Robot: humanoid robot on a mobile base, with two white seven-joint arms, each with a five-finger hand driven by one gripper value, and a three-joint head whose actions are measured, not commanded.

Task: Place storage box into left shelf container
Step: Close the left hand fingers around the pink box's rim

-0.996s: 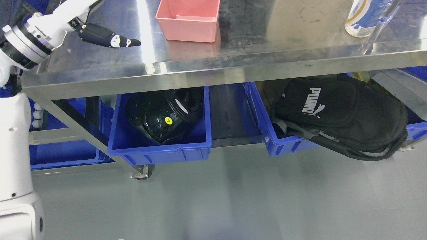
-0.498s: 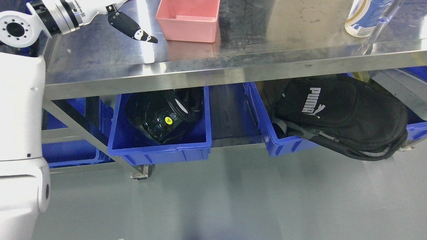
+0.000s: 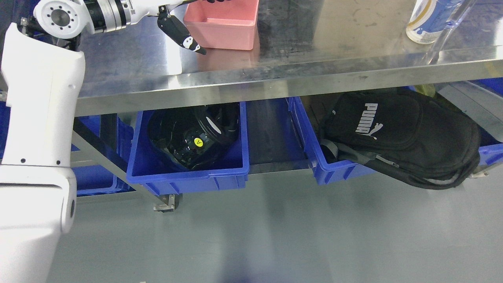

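Note:
The pink storage box (image 3: 226,29) stands on the steel table top (image 3: 314,59) near its back left. My left hand (image 3: 193,21) reaches in from the upper left and is open at the box's left wall. Its black thumb (image 3: 181,34) lies outside the front-left corner, and the other fingertips (image 3: 210,1) show at the top edge over the box's rim. The rest of the hand is cut off by the picture's top. Under the table, the left blue shelf container (image 3: 188,175) holds a shiny black helmet-like object (image 3: 192,137).
A second blue bin (image 3: 320,165) on the right holds a black Puma bag (image 3: 401,137) that spills over its rim. Another blue bin (image 3: 98,182) sits far left behind the table leg (image 3: 118,165). A blue-and-white bottle (image 3: 428,19) stands at the table's back right.
My left arm has swung right across the table top, carrying the hand from the table's left edge to the pink box's left wall. The box has not moved.

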